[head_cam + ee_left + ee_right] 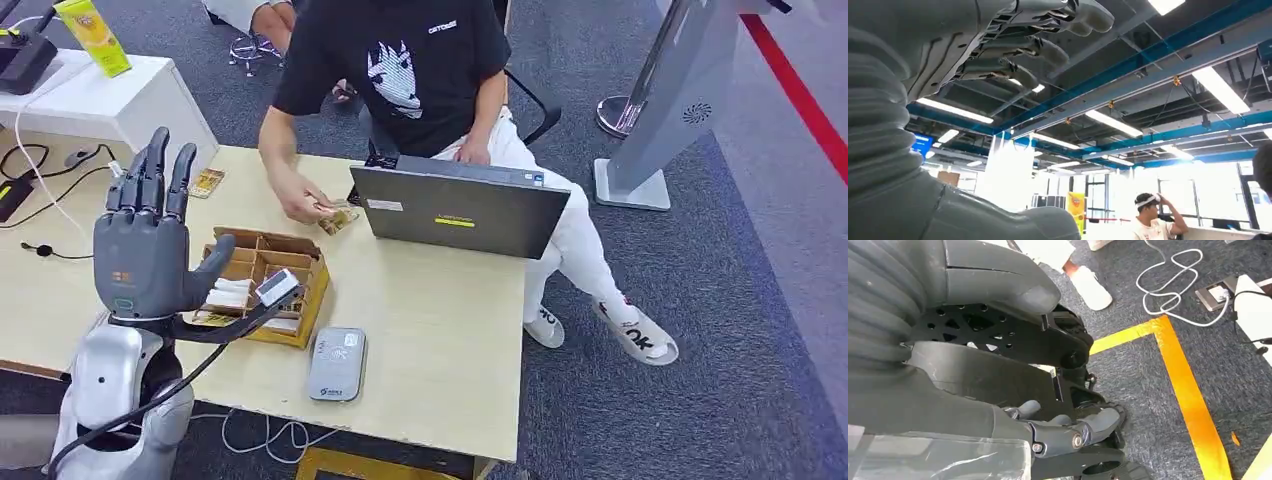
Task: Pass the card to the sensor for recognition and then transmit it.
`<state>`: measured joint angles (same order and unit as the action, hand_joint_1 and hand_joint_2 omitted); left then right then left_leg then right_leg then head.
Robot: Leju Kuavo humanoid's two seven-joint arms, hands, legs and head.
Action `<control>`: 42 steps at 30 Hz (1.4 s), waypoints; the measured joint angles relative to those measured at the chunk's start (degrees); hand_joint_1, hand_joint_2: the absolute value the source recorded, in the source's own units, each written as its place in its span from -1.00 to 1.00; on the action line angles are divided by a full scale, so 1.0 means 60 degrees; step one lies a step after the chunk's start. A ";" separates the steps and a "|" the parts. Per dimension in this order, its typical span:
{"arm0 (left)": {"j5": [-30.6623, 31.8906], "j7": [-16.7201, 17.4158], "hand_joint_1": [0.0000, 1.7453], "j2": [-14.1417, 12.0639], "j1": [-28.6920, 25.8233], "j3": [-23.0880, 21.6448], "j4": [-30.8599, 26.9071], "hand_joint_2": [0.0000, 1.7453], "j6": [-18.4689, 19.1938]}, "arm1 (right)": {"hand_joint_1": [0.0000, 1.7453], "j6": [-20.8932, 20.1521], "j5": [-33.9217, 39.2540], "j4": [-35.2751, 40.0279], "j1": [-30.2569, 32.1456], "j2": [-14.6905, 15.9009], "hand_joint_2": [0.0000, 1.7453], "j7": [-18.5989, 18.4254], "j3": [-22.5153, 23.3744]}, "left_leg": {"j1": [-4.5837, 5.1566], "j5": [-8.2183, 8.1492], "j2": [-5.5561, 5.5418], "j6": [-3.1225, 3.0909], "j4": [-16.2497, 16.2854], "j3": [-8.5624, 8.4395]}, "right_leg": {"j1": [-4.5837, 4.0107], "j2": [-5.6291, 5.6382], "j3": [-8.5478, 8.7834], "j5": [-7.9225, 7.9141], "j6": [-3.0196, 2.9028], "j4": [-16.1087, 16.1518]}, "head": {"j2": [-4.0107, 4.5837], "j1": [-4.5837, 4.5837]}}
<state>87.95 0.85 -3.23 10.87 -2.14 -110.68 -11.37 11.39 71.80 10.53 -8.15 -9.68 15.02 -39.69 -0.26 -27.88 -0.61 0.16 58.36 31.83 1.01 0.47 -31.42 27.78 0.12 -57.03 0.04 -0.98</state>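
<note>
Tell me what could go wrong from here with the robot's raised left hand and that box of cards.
The left hand is raised, fingers spread, holding nothing; reaching down, it might knock the cardboard box toward the sensor. The person's hand is working beside the laptop, close to the box, so a swing could strike it.

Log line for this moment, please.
left hand: raised, empty | right hand: hanging, empty | card box: on table | sensor: untouched
</note>
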 joint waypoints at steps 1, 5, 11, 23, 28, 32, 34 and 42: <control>-0.0362 -0.0132 -1.00 0.0037 -0.0050 0.0004 -0.0048 1.00 -0.0267 | -1.00 0.0000 0.0238 -0.0004 0.0017 0.0004 1.00 0.0106 0.0044 | 0.0000 0.0000 0.0000 0.0000 -0.0001 0.0002 | 0.0000 0.0000 0.0002 0.0000 0.0000 -0.0001 | 0.0000 0.0000; -0.4041 -0.1765 -1.00 0.0912 -0.1865 0.0515 -0.1699 1.00 -0.1968 | -1.00 -0.0040 0.0984 -0.0069 0.0194 0.0062 1.00 0.0408 0.0784 | 0.0003 -0.0032 0.0073 -0.0012 -0.0005 -0.0004 | 0.0003 0.0070 -0.0008 0.0006 0.0003 0.0003 | 0.0000 -0.0007; -1.1607 -0.3201 -1.00 0.2768 -0.3680 0.3755 -0.1797 1.00 0.0284 | -1.00 -0.1054 0.1837 -0.0193 0.0156 0.0357 1.00 -0.1729 0.1472 | 0.0012 -0.0060 0.0064 -0.0032 -0.0005 -0.0013 | 0.0008 0.0054 -0.0022 0.0036 0.0030 0.0028 | 0.0000 0.0014; -1.1311 -0.1081 1.00 0.2299 -0.1821 1.0911 1.0646 1.00 0.1083 | 1.00 -0.3253 0.1881 -0.0342 0.0517 0.0808 1.00 -0.3029 0.2375 | 0.0001 -0.0045 0.0104 0.0010 -0.0022 -0.0004 | -0.0003 0.0087 -0.0023 0.0006 -0.0007 0.0013 | 0.0000 -0.0015; -1.1129 -0.0317 1.00 0.2065 -0.1597 1.1905 1.3516 1.00 -0.0798 | 1.00 -0.3330 0.0859 -0.0375 0.0494 0.1075 1.00 -0.1318 0.1912 | 0.0002 -0.0046 0.0080 -0.0002 -0.0011 0.0007 | 0.0002 0.0064 -0.0026 0.0008 -0.0002 0.0029 | 0.0000 0.0015; -1.1231 -0.0930 1.00 0.1975 -0.1390 1.2228 1.4390 1.00 -0.0414 | 1.00 -0.3326 0.0525 -0.0397 0.0460 0.1118 1.00 -0.0787 0.1475 | 0.0002 -0.0041 0.0081 -0.0007 -0.0011 0.0004 | 0.0001 0.0062 -0.0023 0.0005 -0.0001 0.0026 | 0.0000 0.0015; -1.1238 -0.1312 1.00 0.1938 -0.1321 1.2306 1.4582 1.00 -0.0039 | 1.00 -0.3326 0.0528 -0.0397 0.0460 0.1122 1.00 -0.0816 0.1340 | 0.0000 -0.0039 0.0082 -0.0005 -0.0011 0.0000 | -0.0001 0.0059 -0.0022 0.0002 -0.0003 0.0022 | 0.0000 0.0011; -1.0334 -0.0878 -1.00 0.1709 -0.1381 1.1706 1.4921 1.00 0.0976 | -1.00 -0.3624 0.0140 -0.0328 0.0528 0.1129 1.00 -0.2309 0.1457 | -0.0015 -0.0034 0.0085 0.0003 -0.0011 -0.0004 | -0.0015 0.0061 -0.0023 0.0001 -0.0011 0.0018 | 0.0000 0.0011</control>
<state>25.95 -4.42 7.02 2.59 68.09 -21.16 -5.51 -10.36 72.64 8.57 -4.99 -2.91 1.16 -30.95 -0.35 -28.09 -0.10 0.18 58.29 31.81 0.92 0.84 -31.56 27.79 0.06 -56.92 0.04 -0.92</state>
